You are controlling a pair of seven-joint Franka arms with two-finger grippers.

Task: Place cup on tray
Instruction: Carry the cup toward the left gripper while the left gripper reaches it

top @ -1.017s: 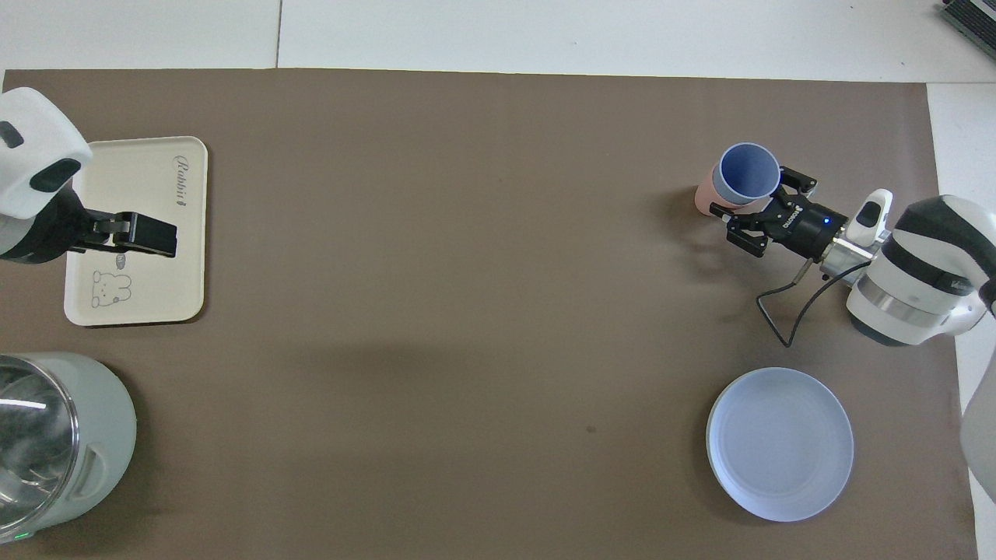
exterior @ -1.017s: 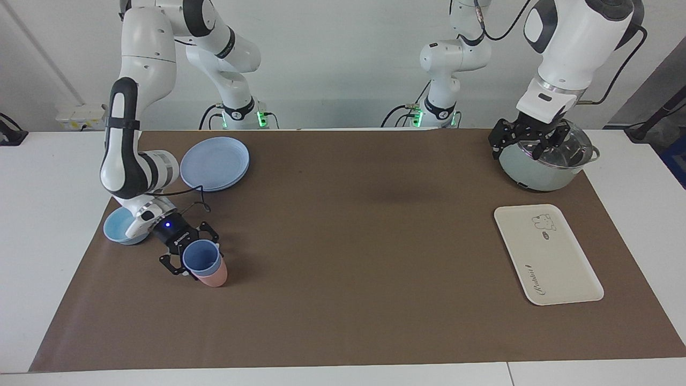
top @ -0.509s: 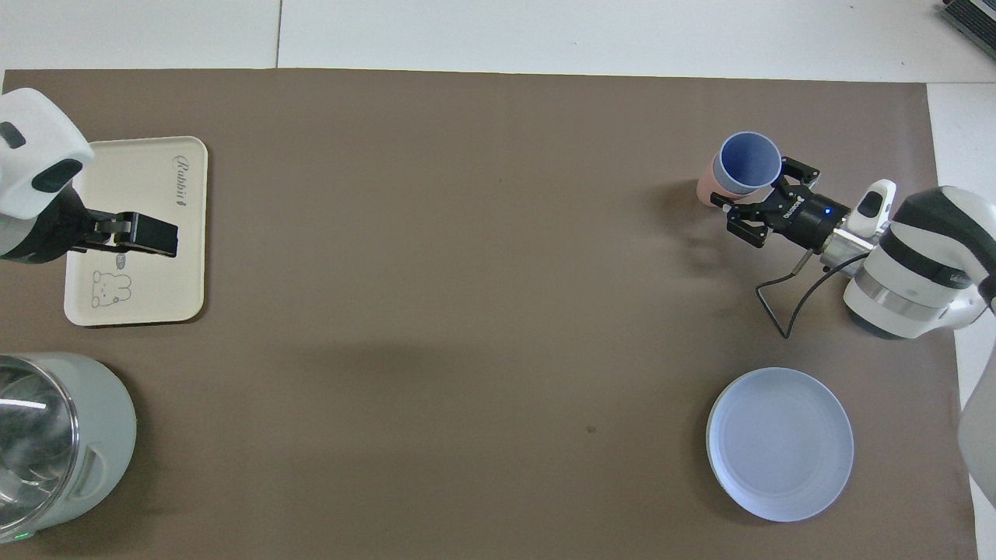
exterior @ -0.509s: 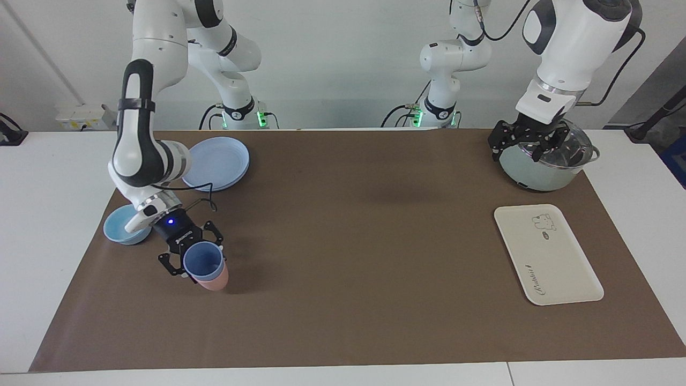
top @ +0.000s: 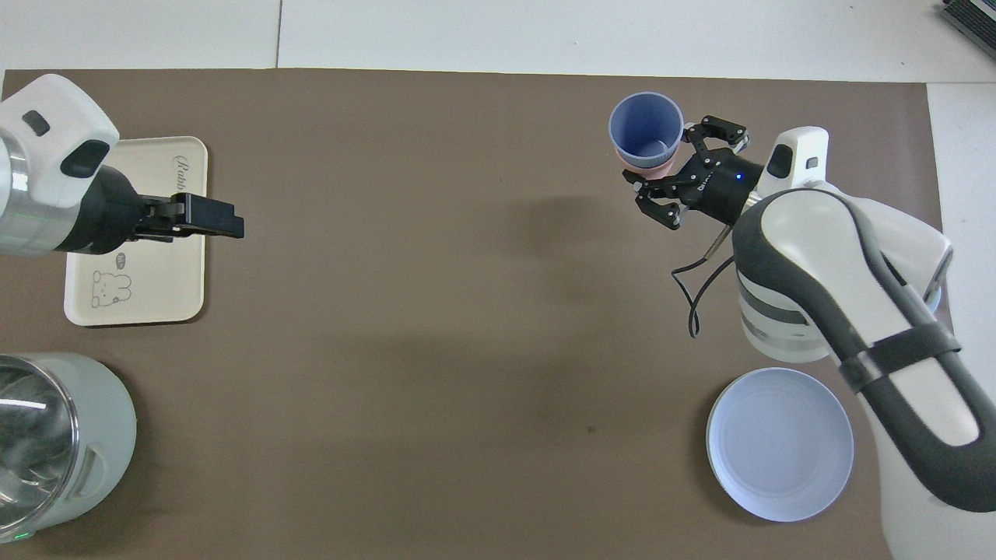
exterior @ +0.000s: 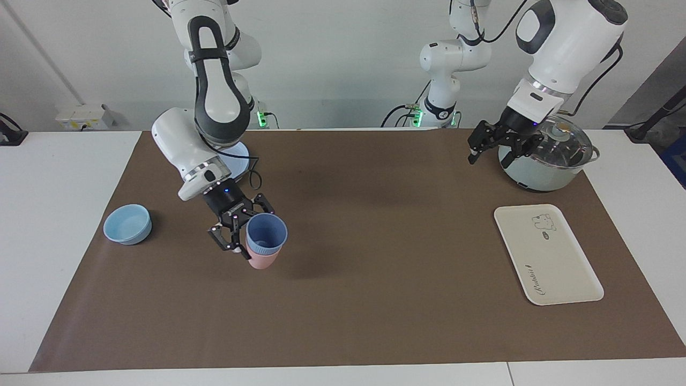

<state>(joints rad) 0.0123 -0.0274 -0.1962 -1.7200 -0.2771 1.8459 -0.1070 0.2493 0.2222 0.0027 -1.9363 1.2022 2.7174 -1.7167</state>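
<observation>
Right end effector [exterior: 242,239] clamped on the cup [exterior: 266,235], nested in a pink tumbler [exterior: 262,260], raised over the desk's mat [exterior: 375,300] | left end effector [exterior: 496,147] open over mat beside pot [exterior: 546,161] | tray [exterior: 563,268] at left arm's end, well apart from cup

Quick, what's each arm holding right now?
Left end effector: nothing; raised beside the pot.
Right end effector: shut on the cup, pink tumbler nested beneath.
</observation>
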